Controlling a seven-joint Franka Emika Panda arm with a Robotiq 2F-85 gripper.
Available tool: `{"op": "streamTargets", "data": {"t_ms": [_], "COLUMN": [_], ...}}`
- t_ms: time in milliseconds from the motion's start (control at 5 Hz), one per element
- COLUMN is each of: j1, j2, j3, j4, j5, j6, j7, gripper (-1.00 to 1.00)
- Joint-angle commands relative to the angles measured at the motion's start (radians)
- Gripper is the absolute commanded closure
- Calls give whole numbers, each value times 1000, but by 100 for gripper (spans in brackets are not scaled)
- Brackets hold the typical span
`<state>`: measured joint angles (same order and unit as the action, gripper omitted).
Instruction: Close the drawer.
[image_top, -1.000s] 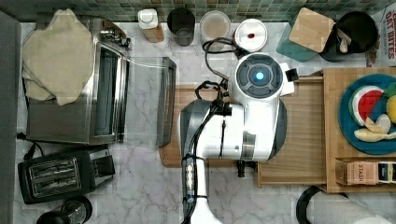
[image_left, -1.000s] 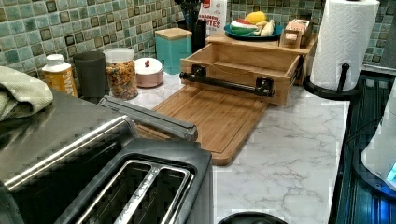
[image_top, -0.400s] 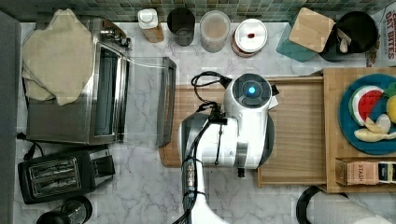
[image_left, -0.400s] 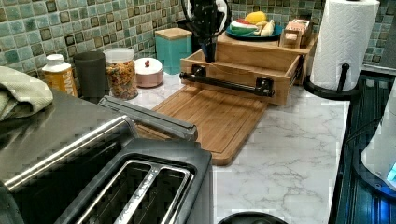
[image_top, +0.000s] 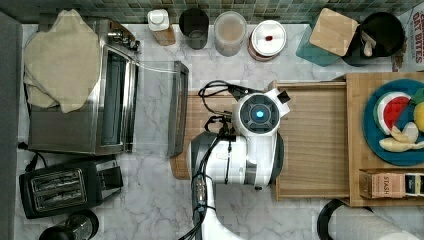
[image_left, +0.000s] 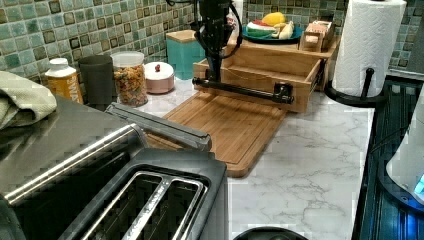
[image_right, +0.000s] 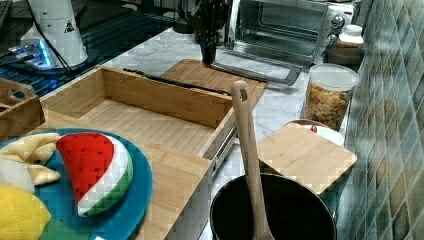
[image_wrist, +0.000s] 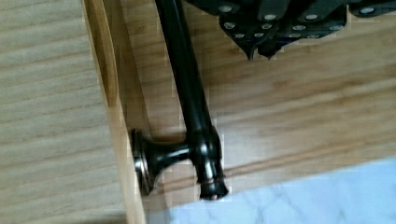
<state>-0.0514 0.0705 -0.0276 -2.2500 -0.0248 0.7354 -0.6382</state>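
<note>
Closing job: not done yet, the wide light-wood drawer (image_right: 150, 120) is pulled far out of the light-wood box (image_top: 359, 150) that has a blue fruit plate (image_top: 375, 127) on top.
Drawer spot: it sits low over the white marble counter (image_left: 310, 165), and its front board is next to the darker brown cutting board (image_left: 230, 125).
Handle: a long dark metal bar (image_wrist: 187, 88) runs along the front board on short posts.
Robot hand: the black gripper (image_left: 218, 60) hangs just in front of the bar, near one end.
Fingers: the tips look close together and hold nothing, I think.
Left to do: the whole push is still to come, so I guess the job has only just started.
</note>
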Motion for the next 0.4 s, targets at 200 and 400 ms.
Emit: {"op": "streamTargets", "data": {"t_ms": [200, 400], "j1": [16, 17], "j2": [46, 37], "j3": [10, -3], "j4": [-86, -118], "j5": [-87, -145], "j6": [118, 168], "j7": [-146, -129], "gripper": [100, 100]}}
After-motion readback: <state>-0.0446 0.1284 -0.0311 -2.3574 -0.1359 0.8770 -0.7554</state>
